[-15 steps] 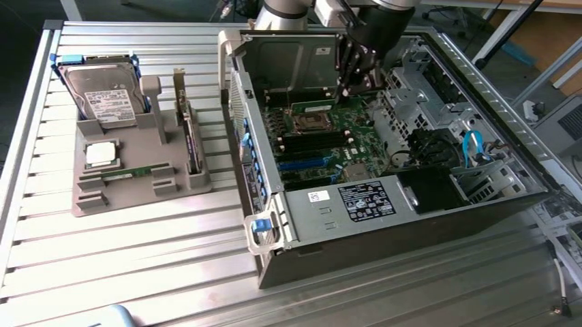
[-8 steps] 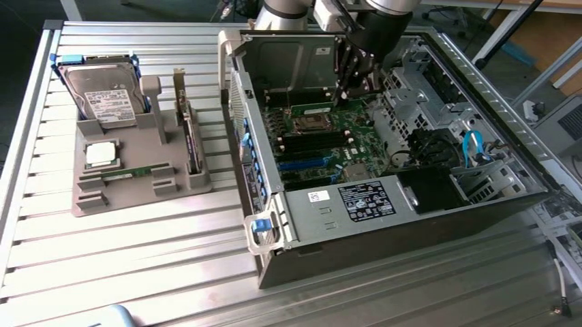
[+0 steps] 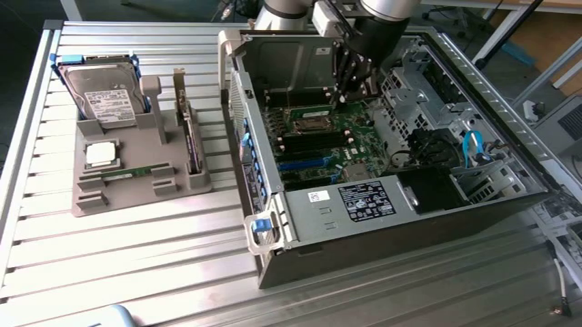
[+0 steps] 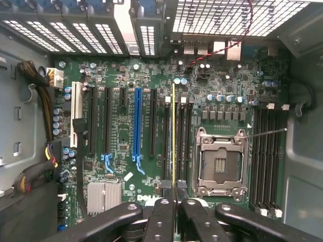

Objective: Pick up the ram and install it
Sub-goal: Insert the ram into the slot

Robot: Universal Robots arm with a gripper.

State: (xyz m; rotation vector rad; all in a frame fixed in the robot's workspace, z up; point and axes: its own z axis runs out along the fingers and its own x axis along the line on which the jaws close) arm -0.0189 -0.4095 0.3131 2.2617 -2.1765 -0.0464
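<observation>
Green ram (image 4: 173, 136) held edge-on in the gripper (image 4: 174, 204), jaws narrow; its long axis runs parallel to memory slots (image 4: 180, 141) beneath.

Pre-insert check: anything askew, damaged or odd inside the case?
Nothing spilled or broken. The ram, edge-on between the fingers, runs parallel to the memory slots, not skewed. One oddity: the CPU socket is empty, and a thin lever sticks out sideways from it.

Green motherboard (image 4: 227, 75), blue slot (image 4: 137, 126), black tool (image 4: 174, 197), yellow-edged ram (image 4: 173, 141)
</observation>
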